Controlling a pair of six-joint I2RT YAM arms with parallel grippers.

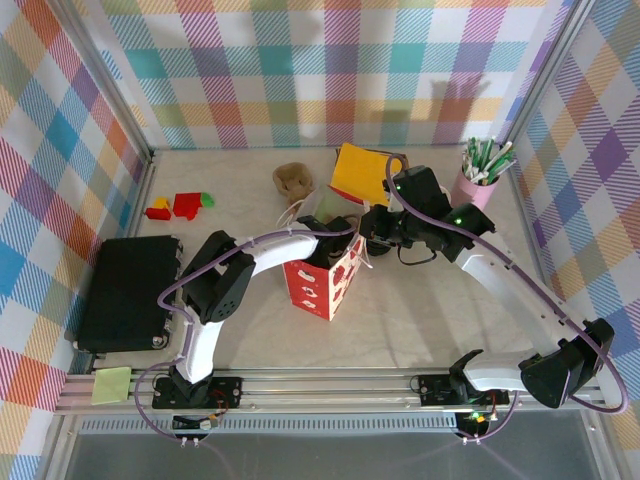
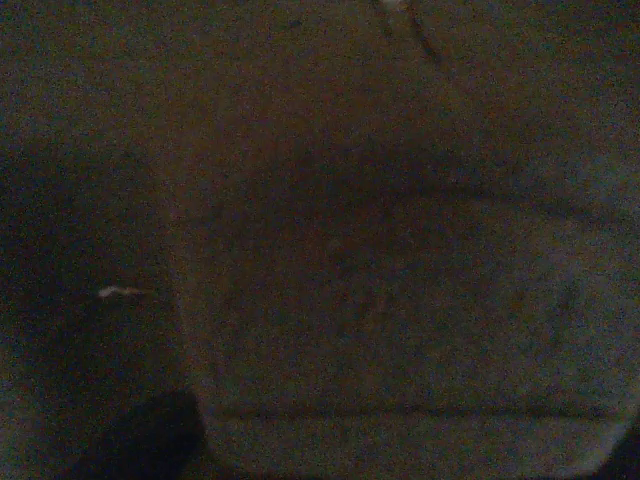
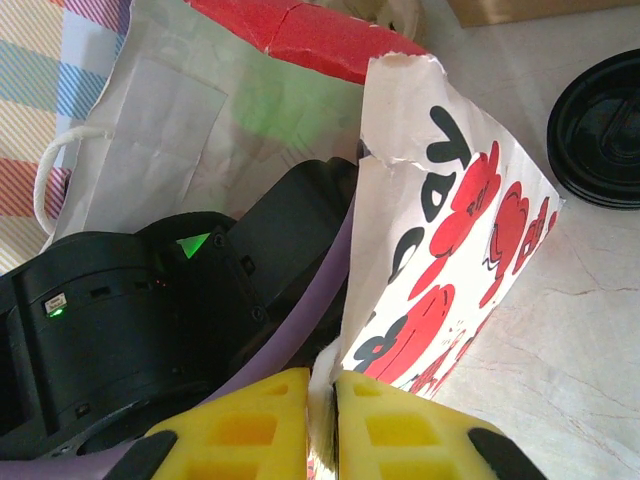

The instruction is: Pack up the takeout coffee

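black lid [image 3: 600, 125] of the takeout coffee is lying flat on the bench [image 3: 580, 330], round face showing to the right wrist camera, axis vertical, just beside the printed wall of the paper bag [image 1: 318, 285]; cup body: cannot tell where it is sitting, since the left wrist view is looking into near-darkness; bag is standing upright mid-bench, mouth facing up; left arm [image 1: 262, 245] is rising from its near-left base, folding at the elbow, white forearm reaching right roughly level, wrist dipping into the bag mouth; left claw [image 1: 327, 229] is sitting down inside the bag, cannot tell whether wide or narrow; right arm [image 1: 500, 285] is standing with its elbow out at near right, forearm running far-left toward the bag; right claw [image 3: 320, 420] is pointing left, yellow fingers [image 3: 250, 425] nearly together, pinching the bag's white top edge; pink straw cup [image 1: 476, 185] is standing far right, well apart from the bag.
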